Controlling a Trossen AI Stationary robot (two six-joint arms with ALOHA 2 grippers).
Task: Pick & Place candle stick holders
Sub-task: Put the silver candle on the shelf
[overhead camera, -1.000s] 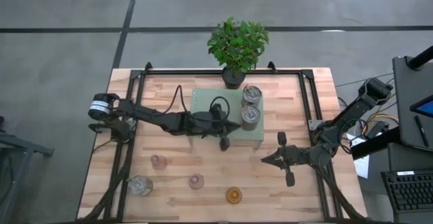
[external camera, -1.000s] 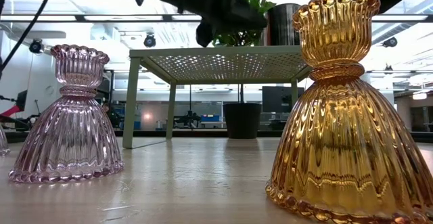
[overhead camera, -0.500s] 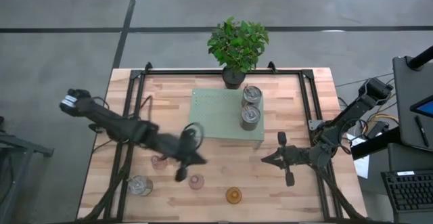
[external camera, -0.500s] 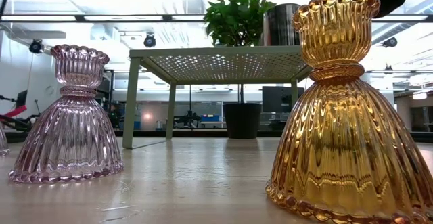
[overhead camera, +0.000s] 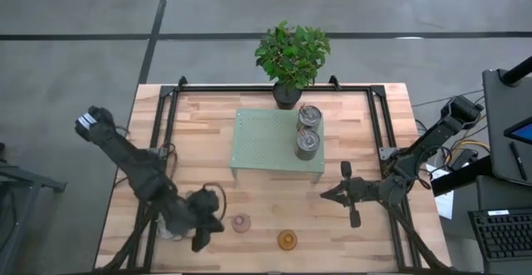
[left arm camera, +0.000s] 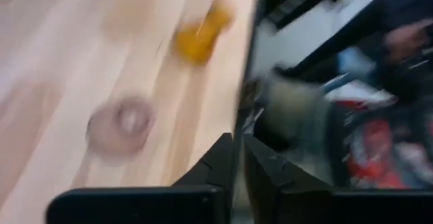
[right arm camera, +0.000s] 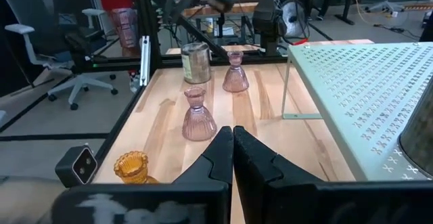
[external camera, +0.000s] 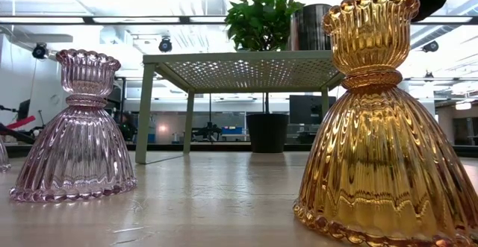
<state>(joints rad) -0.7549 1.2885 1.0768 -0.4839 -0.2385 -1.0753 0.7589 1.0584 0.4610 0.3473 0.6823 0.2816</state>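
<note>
Here, left hand (overhead camera: pixel 202 225) near-shut, empty — beside a pink holder (overhead camera: pixel 241 223) — right hand (overhead camera: pixel 326 195) closed, empty.

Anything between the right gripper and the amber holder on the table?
Nothing visible. Bare wood lies between the right gripper, jaws shut, and the amber holder; the nearest pink holder stands off to the side.

Left wrist view: motion blur is smearing the amber holder (left arm camera: pixel 199 34) and a pink holder (left arm camera: pixel 122 121). Low view: the picture's bottom and right edges are cutting off the amber holder's base. High view: the left tool (overhead camera: pixel 202 225) is covering the leftmost pink holder.
</note>
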